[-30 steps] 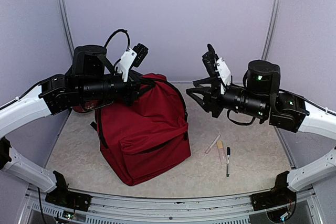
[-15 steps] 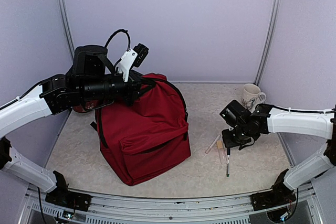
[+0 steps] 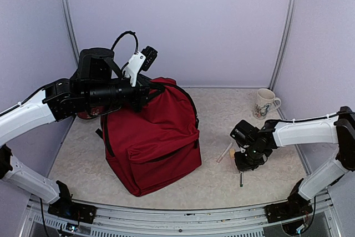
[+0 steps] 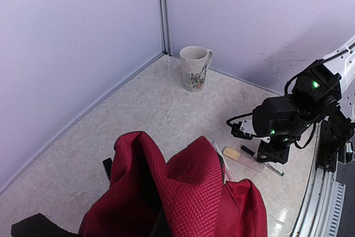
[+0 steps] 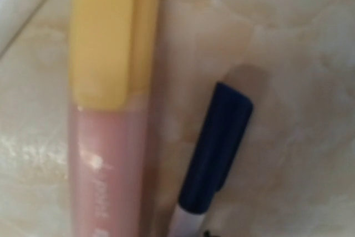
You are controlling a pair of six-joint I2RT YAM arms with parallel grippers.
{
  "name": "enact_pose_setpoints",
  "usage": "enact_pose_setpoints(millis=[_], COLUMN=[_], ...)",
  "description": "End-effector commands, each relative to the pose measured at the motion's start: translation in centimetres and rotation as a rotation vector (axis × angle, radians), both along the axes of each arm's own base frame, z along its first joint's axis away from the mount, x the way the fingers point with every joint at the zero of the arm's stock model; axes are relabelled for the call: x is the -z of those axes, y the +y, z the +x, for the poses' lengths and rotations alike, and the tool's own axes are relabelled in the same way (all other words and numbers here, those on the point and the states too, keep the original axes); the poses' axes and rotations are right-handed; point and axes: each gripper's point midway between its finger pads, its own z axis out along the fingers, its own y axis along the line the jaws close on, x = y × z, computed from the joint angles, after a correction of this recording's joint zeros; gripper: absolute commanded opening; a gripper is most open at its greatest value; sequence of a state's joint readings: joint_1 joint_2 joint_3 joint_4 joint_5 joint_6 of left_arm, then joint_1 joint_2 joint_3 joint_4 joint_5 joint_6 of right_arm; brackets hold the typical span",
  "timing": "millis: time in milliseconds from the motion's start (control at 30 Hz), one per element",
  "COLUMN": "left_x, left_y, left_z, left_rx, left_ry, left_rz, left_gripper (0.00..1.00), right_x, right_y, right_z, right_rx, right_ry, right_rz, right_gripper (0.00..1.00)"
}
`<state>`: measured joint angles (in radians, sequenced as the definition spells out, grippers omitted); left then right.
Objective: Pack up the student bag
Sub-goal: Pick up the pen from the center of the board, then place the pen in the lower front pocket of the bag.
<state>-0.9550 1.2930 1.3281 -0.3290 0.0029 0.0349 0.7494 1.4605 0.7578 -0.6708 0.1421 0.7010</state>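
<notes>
The student bag (image 3: pixel 152 137), a large dark-red backpack, stands on the table left of centre. My left gripper (image 3: pixel 150 90) is shut on its top edge and holds the mouth up; the red fabric (image 4: pixel 188 192) hides the jaws in the left wrist view. My right gripper (image 3: pixel 245 165) is down at the table, open, straddling a blue-capped pen (image 5: pixel 213 154), whose tip shows in the top view (image 3: pixel 241 180). A clear pink tube with a yellow cap (image 5: pixel 108 81) lies just left of the pen. My right gripper also shows in the left wrist view (image 4: pixel 272 156).
A white pen (image 3: pixel 224 152) lies between the bag and the tube. A patterned mug (image 3: pixel 265 102) stands at the back right by the wall and also shows in the left wrist view (image 4: pixel 194 68). Purple walls close the back and sides.
My right arm has swung down from mid-air to the table and lowered onto the pens, uncovering the mug. The left arm and bag have not moved.
</notes>
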Motion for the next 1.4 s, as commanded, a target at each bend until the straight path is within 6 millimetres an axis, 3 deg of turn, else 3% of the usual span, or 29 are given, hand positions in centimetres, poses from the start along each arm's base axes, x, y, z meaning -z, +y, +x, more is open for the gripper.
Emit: enact_pose_setpoints(millis=[0, 233, 433, 567, 700, 800, 900, 967, 1067, 1200, 1367], left_x=[-0.2, -0.2, -0.3, -0.4, -0.5, -0.3, -0.2, -0.3, -0.2, -0.1, 0.1], left_y=[-0.2, -0.2, -0.1, -0.1, 0.0, -0.1, -0.1, 0.0, 0.0, 0.0, -0.1], left_z=[0.1, 0.1, 0.1, 0.1, 0.1, 0.1, 0.2, 0.2, 0.2, 0.3, 0.4], left_rx=[0.003, 0.004, 0.002, 0.002, 0.002, 0.002, 0.002, -0.002, -0.003, -0.007, -0.010], left_ry=[-0.006, -0.006, -0.007, -0.010, -0.011, -0.009, -0.007, -0.009, -0.012, -0.012, -0.012], left_rz=[-0.013, -0.012, -0.015, -0.015, -0.017, -0.014, -0.012, -0.014, -0.013, -0.009, -0.003], left_gripper=[0.00, 0.00, 0.00, 0.00, 0.01, 0.00, 0.01, 0.01, 0.00, 0.00, 0.01], right_x=[0.7, 2.0, 1.7, 0.0, -3.8, -9.0, -16.7, -22.3, -29.2, -33.0, -31.5], right_y=[-0.4, -1.4, -1.9, -2.3, -1.9, 1.9, 7.4, 10.9, 15.4, 19.6, 23.5], right_z=[-0.3, -0.8, -0.4, 0.4, 2.1, 4.5, 6.2, 5.6, 2.2, -4.1, -10.6], right_rx=[0.030, 0.038, 0.040, 0.055, 0.050, -0.059, -0.236, -0.408, -0.700, -1.070, -1.485], right_ry=[0.011, 0.041, 0.029, -0.021, -0.129, -0.270, -0.479, -0.653, -0.899, -1.081, -1.194], right_rz=[0.006, -0.046, -0.086, -0.102, -0.078, 0.104, 0.364, 0.522, 0.726, 0.922, 1.014], right_gripper=[0.24, 0.23, 0.07, 0.00, 0.00, 0.00, 0.00, 0.00, 0.00, 0.00, 0.00])
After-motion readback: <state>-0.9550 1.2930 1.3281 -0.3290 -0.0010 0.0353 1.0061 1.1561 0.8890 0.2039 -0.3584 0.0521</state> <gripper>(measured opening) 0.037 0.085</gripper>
